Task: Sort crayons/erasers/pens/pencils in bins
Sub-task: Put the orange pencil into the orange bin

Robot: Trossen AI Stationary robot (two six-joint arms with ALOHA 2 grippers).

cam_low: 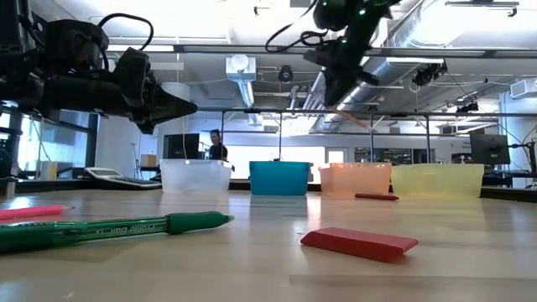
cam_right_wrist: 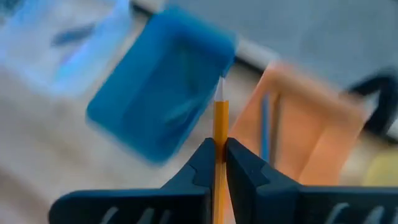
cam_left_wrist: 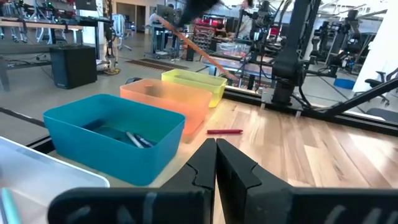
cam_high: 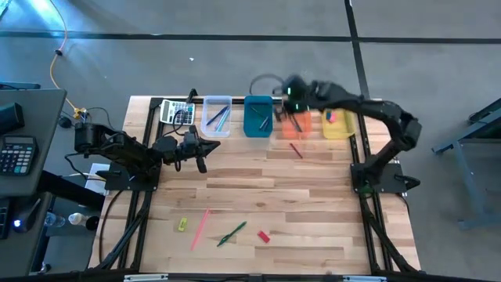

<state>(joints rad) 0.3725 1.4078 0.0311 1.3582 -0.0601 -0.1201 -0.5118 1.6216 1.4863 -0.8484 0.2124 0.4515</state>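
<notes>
Four bins stand in a row at the table's far edge: clear (cam_high: 217, 116), blue (cam_high: 258, 116), orange (cam_high: 296, 125), yellow (cam_high: 338, 124). My right gripper (cam_high: 291, 103) hovers above the blue and orange bins, shut on an orange pencil (cam_right_wrist: 220, 118). My left gripper (cam_high: 205, 149) is shut and empty above the table, near the clear bin. A yellow eraser (cam_high: 182, 225), pink stick (cam_high: 200, 227), green pen (cam_high: 232, 233) and red eraser (cam_high: 264, 236) lie near the front edge. A red stick (cam_high: 297, 150) lies in front of the orange bin. My right gripper pinches the orange pencil's shaft (cam_right_wrist: 220, 144) between its two fingers. The pencil runs along the fingers, and its pointed end (cam_right_wrist: 220, 87) sticks out past the fingertips. It is lifted clear, slanting down over the bins (cam_left_wrist: 193, 43).
A grey calculator (cam_high: 177, 111) lies left of the clear bin. The blue bin holds a few sticks (cam_left_wrist: 134, 138). A second calculator (cam_high: 17, 153) sits on a side desk beyond the table's left edge. The middle of the wooden table (cam_high: 258, 188) is bare.
</notes>
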